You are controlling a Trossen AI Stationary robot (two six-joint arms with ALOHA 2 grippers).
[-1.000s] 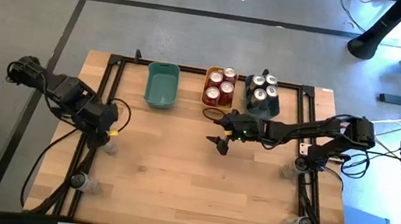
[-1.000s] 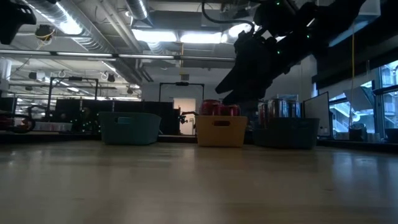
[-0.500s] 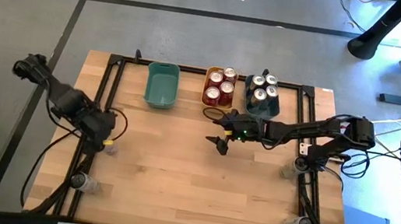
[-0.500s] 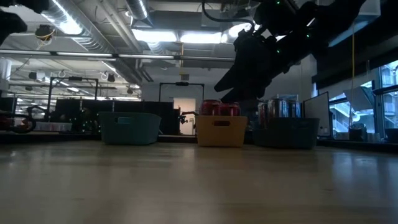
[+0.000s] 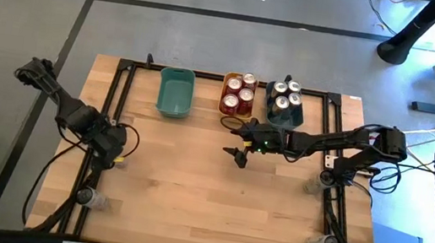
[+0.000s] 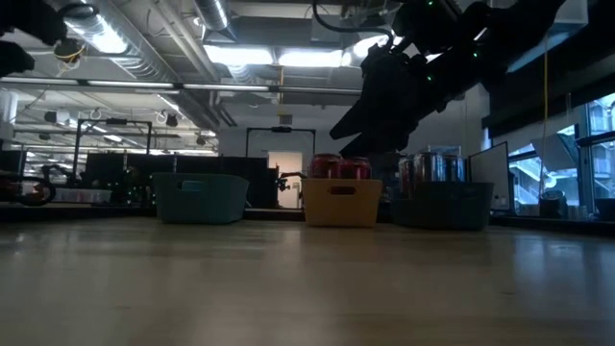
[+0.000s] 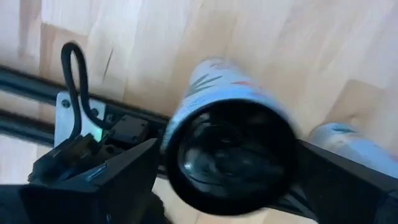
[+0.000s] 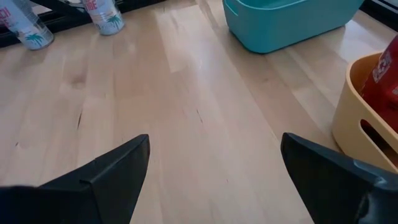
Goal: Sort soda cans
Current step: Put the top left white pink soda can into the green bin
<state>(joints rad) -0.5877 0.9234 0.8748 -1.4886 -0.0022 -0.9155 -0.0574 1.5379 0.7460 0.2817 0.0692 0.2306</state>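
Left gripper [image 5: 115, 151]: released, nosing a can [image 7: 231, 155] at the table edge — could topple it.
Right gripper [image 5: 238, 141]: released, empty.

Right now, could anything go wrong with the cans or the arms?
Maybe. The right gripper hangs open close to the yellow bin of red cans, so a swing could bump it. The left gripper is open right above a can by the table frame, and could knock it over.

Pale matt wood table [image 5: 190, 194], seemingly plastic bins [image 5: 173, 102], shiny metal soda cans [image 5: 240, 91]
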